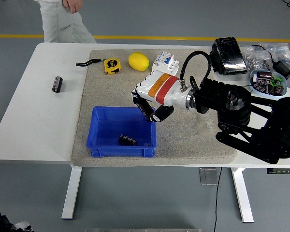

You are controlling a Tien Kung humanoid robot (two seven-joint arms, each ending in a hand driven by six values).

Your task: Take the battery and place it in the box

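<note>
The right hand (152,99) reaches in from the right and hangs over the right rim of the blue box (121,131). Its fingers (146,109) are curled down around a dark battery (144,107), pinching it just above the box's opening. Another dark battery (127,140) lies on the box floor. A third battery (57,83) rests on the white desk (34,111), well to the left of the grey mat (121,82). A person (60,17) stands at the far side.
</note>
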